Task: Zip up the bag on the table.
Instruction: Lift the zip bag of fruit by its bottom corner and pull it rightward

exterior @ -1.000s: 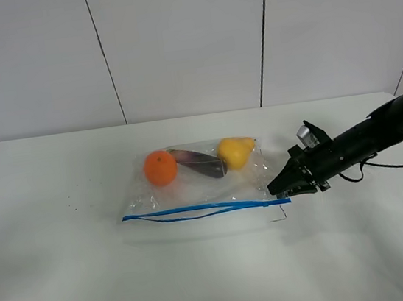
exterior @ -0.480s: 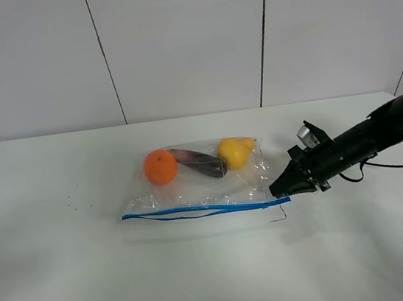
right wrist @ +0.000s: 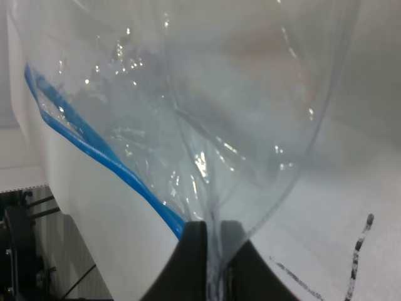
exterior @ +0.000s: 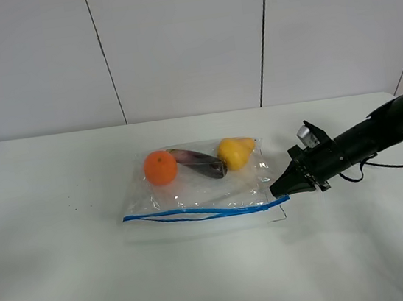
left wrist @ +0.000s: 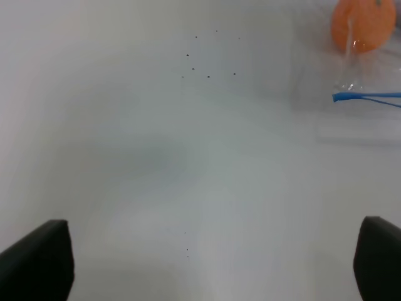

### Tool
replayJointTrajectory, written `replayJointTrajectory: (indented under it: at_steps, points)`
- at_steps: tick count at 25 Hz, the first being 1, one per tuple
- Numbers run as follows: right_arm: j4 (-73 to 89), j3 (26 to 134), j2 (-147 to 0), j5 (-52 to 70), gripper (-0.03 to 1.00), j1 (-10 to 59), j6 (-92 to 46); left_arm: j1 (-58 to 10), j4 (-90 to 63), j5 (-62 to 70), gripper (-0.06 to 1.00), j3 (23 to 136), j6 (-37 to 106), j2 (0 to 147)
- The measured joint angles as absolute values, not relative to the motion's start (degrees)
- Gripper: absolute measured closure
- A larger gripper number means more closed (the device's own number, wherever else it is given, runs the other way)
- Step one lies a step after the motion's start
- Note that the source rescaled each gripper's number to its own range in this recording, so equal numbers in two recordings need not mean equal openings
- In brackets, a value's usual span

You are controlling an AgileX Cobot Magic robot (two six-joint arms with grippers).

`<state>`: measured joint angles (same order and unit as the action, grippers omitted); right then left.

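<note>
Blue zipper strip (exterior: 195, 212) edges the near side of the bag (exterior: 206, 187), which lies mid-tabletop (exterior: 71, 286); its two tracks gape apart midway. Closed on the bag's right corner, at the strip's end, is the right gripper (exterior: 275, 191). Wide apart and empty, the left gripper (left wrist: 210, 266) hangs left of the bag. My judgement: anchor the left end, pinch both tracks squarely, and slide leftward without dragging. Count: one bag, one orange fruit (exterior: 160, 167), one purple piece (exterior: 199, 164), one yellow piece (exterior: 235, 152), two grippers.

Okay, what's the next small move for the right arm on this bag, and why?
Probably keep the right end effector, shut on the bag at its right corner, still to hold the blue zipper strip, since the strip's two tracks gape apart mid-length.
</note>
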<state>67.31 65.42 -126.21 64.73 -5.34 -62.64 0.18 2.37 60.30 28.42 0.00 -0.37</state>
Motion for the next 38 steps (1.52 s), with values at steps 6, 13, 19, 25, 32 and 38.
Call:
replayJointTrajectory:
  at_steps: [6,13,19,25,32,38]
  points:
    - [67.31,65.42,-126.21,64.93,0.97,-5.34,-62.59,0.18,2.37,60.30,-0.06,28.42,0.30,-0.37]
    - [67.41,65.42,-126.21,67.00,0.97,-5.34,-61.19,0.18,2.37,60.30,-0.06,28.42,0.00,-0.37]
    - [67.57,65.42,-126.21,68.01,0.97,-5.34,-59.92,0.18,2.37,60.30,-0.06,28.42,0.30,-0.37]
    - [67.57,65.42,-126.21,68.03,0.97,-5.34,-59.78,0.18,2.37,60.30,-0.06,28.42,0.30,-0.37]
    - [67.57,65.42,-126.21,68.28,0.97,-5.34,-59.78,0.18,5.12,60.30,-0.06,28.42,-1.96,-0.37]
    - [67.72,65.42,-126.21,68.53,0.97,-5.34,-59.78,0.18,0.00,55.33,-0.05,29.81,-2.57,0.66]
